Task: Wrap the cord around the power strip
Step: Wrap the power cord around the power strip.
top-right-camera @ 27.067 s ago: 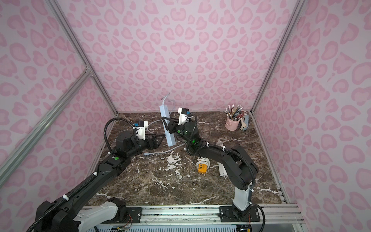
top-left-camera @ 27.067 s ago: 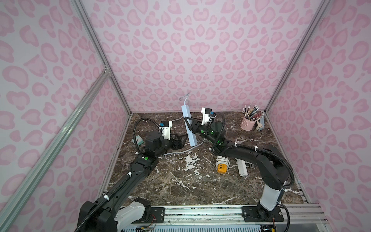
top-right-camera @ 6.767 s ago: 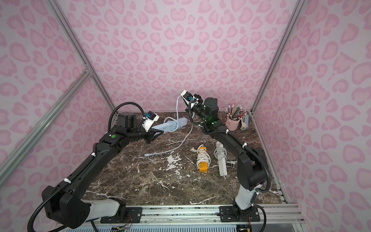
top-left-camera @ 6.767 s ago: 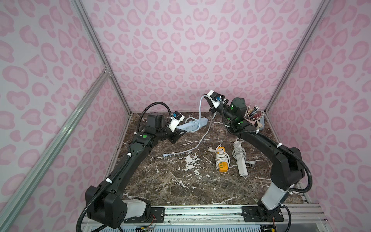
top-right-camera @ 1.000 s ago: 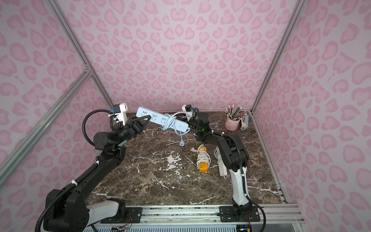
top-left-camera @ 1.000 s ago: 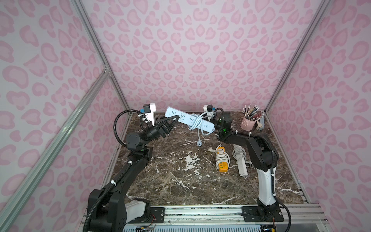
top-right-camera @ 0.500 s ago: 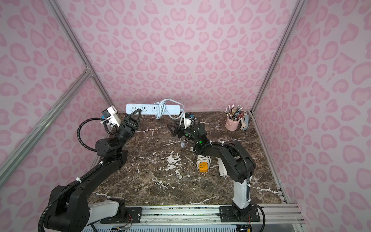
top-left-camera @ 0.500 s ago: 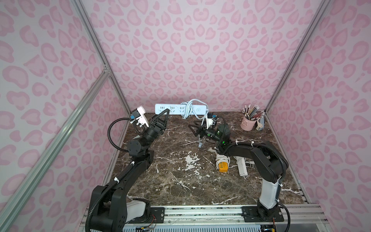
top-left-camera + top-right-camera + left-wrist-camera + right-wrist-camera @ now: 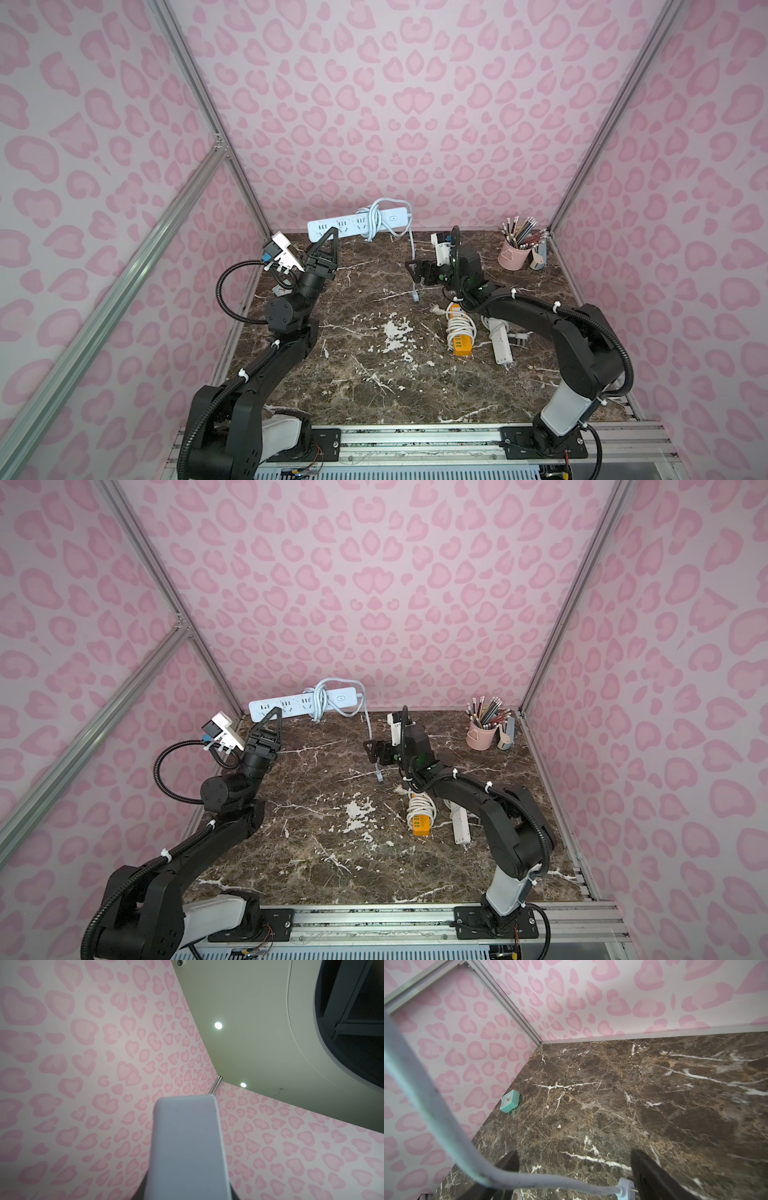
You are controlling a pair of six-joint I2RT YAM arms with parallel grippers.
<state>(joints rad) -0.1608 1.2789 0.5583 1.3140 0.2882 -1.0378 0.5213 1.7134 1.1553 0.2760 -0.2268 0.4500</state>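
My left jaws clamp the power strip (image 9: 349, 224) at upper centre, cord (image 9: 371, 226) looped around it; right jaws stand apart.

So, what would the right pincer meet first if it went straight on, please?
Probably the hanging cord, which crosses the right pincer at its open jaws; past it, the tabletop, though depth is unclear.

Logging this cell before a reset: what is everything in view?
power strip: one, white, raised near back wall
cord: one, white, looped round its middle, tail hanging
orange strip: one, cord-wrapped, table right
white strip: one, beside the orange
cup: one, pink, back right corner, holding pencils
grey item: one, beside cup
box: one, teal, by left wall
table: one, brown marble
left tool: black, shut on power strip's end
right tool: black, open, beside hanging cord
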